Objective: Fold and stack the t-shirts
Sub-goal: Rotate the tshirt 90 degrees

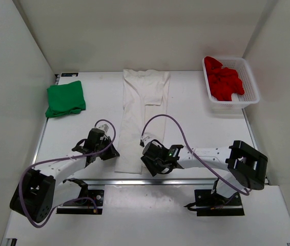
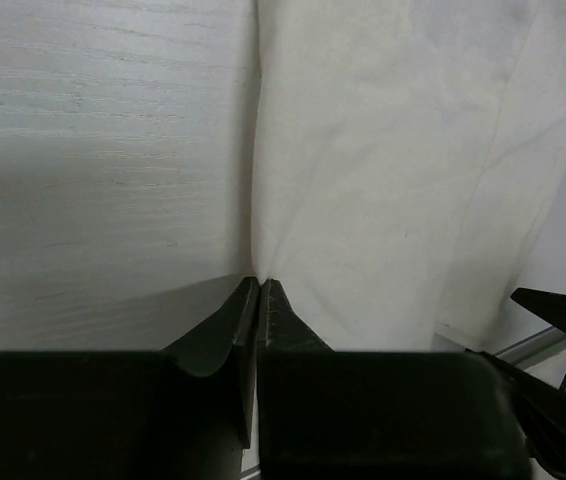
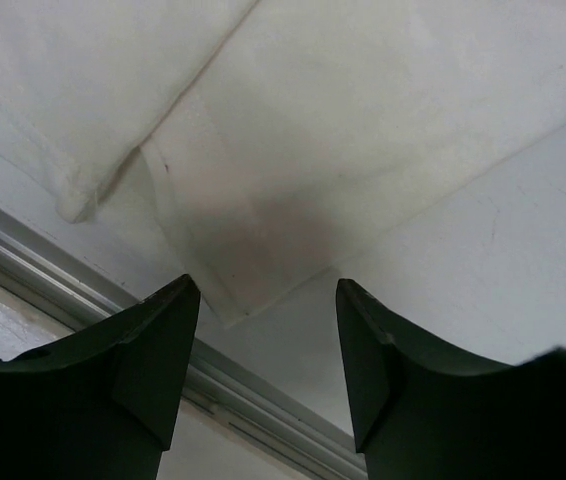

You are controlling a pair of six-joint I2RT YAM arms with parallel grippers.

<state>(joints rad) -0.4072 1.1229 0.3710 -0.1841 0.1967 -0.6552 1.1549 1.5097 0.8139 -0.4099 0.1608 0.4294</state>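
The white t-shirt point(image 1: 140, 118) lies folded into a long narrow strip down the middle of the table. My left gripper point(image 1: 113, 152) is at its near left edge, shut on the hem; in the left wrist view the jaws point(image 2: 261, 282) meet where the cloth point(image 2: 393, 170) puckers. My right gripper point(image 1: 147, 163) is open just over the shirt's near right corner, which lies between the fingers point(image 3: 268, 290) on the table, cloth point(image 3: 343, 130) beyond. The green t-shirt point(image 1: 65, 99) lies folded at the far left. The red t-shirt point(image 1: 224, 82) is crumpled in the basket.
The white mesh basket point(image 1: 251, 82) stands at the far right corner. The table's metal front rail point(image 3: 63, 270) runs just below the shirt's near end. White walls enclose the left, back and right sides.
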